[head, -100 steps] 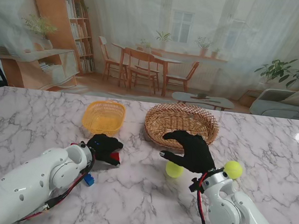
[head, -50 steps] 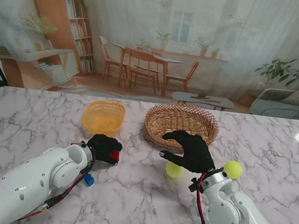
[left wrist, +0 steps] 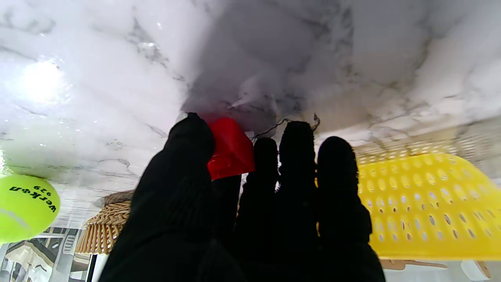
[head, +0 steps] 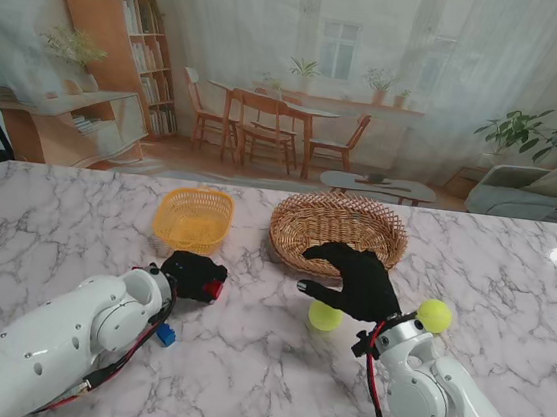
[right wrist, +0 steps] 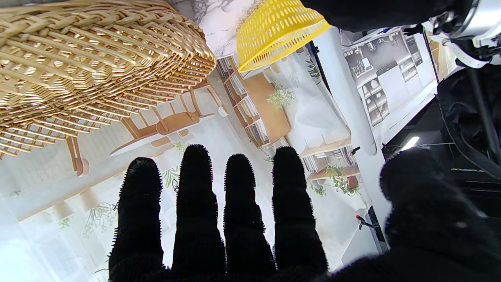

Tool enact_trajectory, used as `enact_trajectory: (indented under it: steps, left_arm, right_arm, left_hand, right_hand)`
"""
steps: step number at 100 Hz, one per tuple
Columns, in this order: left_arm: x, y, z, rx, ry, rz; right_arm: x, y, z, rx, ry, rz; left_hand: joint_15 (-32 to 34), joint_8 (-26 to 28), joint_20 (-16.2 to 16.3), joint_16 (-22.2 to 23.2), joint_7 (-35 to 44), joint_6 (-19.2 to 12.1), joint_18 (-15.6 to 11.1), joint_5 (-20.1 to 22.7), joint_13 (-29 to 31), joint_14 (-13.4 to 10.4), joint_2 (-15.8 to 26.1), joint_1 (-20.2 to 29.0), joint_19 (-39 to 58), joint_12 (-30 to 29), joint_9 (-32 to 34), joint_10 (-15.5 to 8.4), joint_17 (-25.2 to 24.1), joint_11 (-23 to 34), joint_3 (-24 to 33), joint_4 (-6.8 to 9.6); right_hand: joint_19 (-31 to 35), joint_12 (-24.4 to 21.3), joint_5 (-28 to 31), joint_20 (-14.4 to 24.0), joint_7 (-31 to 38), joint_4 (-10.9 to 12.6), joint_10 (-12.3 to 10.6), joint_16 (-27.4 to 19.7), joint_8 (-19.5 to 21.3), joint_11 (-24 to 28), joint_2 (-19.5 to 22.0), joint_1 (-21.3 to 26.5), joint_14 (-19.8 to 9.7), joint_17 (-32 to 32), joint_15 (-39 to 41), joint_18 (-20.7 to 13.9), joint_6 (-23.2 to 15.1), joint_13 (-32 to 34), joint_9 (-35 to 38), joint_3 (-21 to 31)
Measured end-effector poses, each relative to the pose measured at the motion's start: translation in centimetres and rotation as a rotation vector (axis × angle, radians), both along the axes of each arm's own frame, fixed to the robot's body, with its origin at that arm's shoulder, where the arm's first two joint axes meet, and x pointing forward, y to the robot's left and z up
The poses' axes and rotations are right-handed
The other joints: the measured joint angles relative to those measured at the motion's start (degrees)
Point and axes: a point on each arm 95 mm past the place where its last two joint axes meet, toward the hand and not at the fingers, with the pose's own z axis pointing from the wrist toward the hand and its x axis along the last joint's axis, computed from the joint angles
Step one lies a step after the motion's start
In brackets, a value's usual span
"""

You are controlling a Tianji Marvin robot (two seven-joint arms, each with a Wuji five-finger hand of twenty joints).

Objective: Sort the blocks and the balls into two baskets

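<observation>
My left hand has its black fingers closed on a red block, low over the marble, nearer to me than the yellow basket. In the left wrist view the red block sits between thumb and fingers. A blue block lies by my left forearm. My right hand hovers open with fingers spread, just nearer to me than the wicker basket and over a green ball. A second green ball lies to the right of that wrist.
Both baskets stand side by side at the table's far middle, the yellow basket on the left, the wicker basket on the right. The table's marble top stretches to either side. A printed room backdrop rises behind the table.
The left hand's fingers have curled tighter round the red block, hiding more of it. The right hand and both balls have stayed put.
</observation>
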Motion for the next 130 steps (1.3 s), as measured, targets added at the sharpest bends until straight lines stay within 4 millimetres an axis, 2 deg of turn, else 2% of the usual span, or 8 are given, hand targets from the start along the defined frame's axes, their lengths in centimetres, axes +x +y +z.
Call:
enact_trajectory:
  steps: [16, 34, 50, 76, 102, 114, 130]
  left_arm:
    - [-0.2, 0.2, 0.2, -0.011, 0.008, 0.013]
    - [-0.8, 1.0, 1.6, -0.047, -0.019, 0.052]
    - [-1.2, 1.2, 3.4, -0.060, -0.031, 0.025]
    - [-0.9, 0.2, 6.2, -0.049, -0.066, -0.036]
    - [0.9, -0.6, 9.0, -0.038, -0.100, -0.058]
    - [2.7, -1.1, 9.8, -0.027, -0.116, -0.054]
    - [5.2, -0.5, 10.4, -0.039, -0.131, 0.000]
  right_arm:
    - [0.0, 0.0, 0.0, 0.000, -0.001, -0.003]
    - [0.0, -0.1, 0.0, -0.006, -0.002, -0.015]
    - [0.1, -0.2, 0.0, -0.009, -0.006, -0.016]
    - [0.0, -0.4, 0.0, -0.005, -0.008, -0.023]
    - [0.0, -0.4, 0.0, -0.004, -0.004, -0.022]
    - [0.0, -0.3, -0.1, -0.006, 0.001, -0.019]
    - [0.0, -0.3, -0.1, -0.007, 0.002, -0.019]
  left_hand:
    - [0.0, -0.2, 0.0, 0.0, 0.2, 0.0, 0.0, 0.0, 0.1, 0.0, 0.0, 0.0, 0.0, -0.1, 0.7, -0.1, 0.1, -0.7, 0.0, 0.00]
    - [0.1, -0.3, 0.0, 0.0, 0.5, 0.0, 0.1, 0.0, 0.7, 0.0, 0.0, 0.0, 0.6, 0.3, 0.9, -0.1, 0.6, -1.3, -0.1, 0.00]
    - [0.1, -0.3, 0.0, 0.0, 0.5, 0.0, 0.2, 0.0, 0.7, 0.0, 0.0, 0.0, 0.6, 0.4, 1.5, -0.1, 0.6, -2.0, -0.2, 0.00]
    - [0.1, -0.4, 0.0, 0.0, 0.5, 0.0, 0.2, 0.0, 0.7, 0.0, 0.0, 0.0, 0.6, 0.4, 1.5, -0.1, 0.8, -2.2, -0.2, 0.00]
    - [0.1, -0.5, 0.0, 0.0, 0.5, 0.0, 0.0, 0.0, 0.9, -0.1, 0.0, 0.0, 0.6, 0.7, 1.6, -0.1, 1.3, -2.8, -0.2, 0.00]
    - [0.1, -0.5, 0.0, 0.0, 0.5, -0.1, -0.1, 0.0, 0.9, -0.1, 0.0, 0.0, 0.6, 1.0, 1.6, -0.1, 1.3, -2.8, -0.2, 0.00]
    - [0.1, -0.5, 0.0, 0.0, 0.5, -0.3, -0.1, 0.0, 0.9, -0.1, 0.0, 0.0, 0.6, 1.0, 1.6, -0.4, 1.3, -2.8, -0.5, 0.00]
  right_hand:
    - [0.0, 0.0, 0.0, 0.0, 0.0, 0.0, 0.0, 0.1, 0.0, 0.0, 0.0, 0.0, 0.0, 0.0, 0.0, 0.0, 0.0, 0.0, 0.0, 0.0]
    - [0.0, 0.0, 0.0, 0.0, 0.0, 0.0, 0.0, 0.1, 0.0, 0.0, 0.0, 0.0, 0.0, 0.0, 0.0, 0.0, 0.0, 0.0, 0.0, -0.6]
    - [0.0, 0.0, 0.0, 0.0, 0.0, 0.0, 0.0, 0.1, 0.0, 0.0, 0.0, 0.0, 0.0, 0.0, 0.0, 0.0, 0.0, 0.0, 0.0, -0.6]
    - [0.0, 0.0, 0.0, 0.0, 0.0, 0.0, 0.0, 0.1, 0.0, 0.0, 0.0, 0.0, 0.0, 0.0, 0.0, 0.0, 0.0, 0.0, 0.0, -0.6]
    - [0.0, 0.0, 0.0, 0.0, 0.0, 0.0, 0.0, 0.1, 0.0, 0.0, 0.0, 0.0, 0.0, 0.0, 0.0, 0.0, 0.0, 0.0, 0.0, -0.6]
    - [0.0, 0.0, 0.0, 0.0, 0.0, 0.0, 0.0, 0.1, 0.0, 0.0, 0.0, 0.0, 0.0, 0.0, 0.0, 0.0, 0.0, 0.0, 0.0, -0.6]
    - [0.0, 0.0, 0.0, 0.0, 0.0, 0.0, 0.0, 0.1, 0.0, 0.0, 0.0, 0.0, 0.0, 0.0, 0.0, 0.0, 0.0, 0.0, 0.0, -0.6]
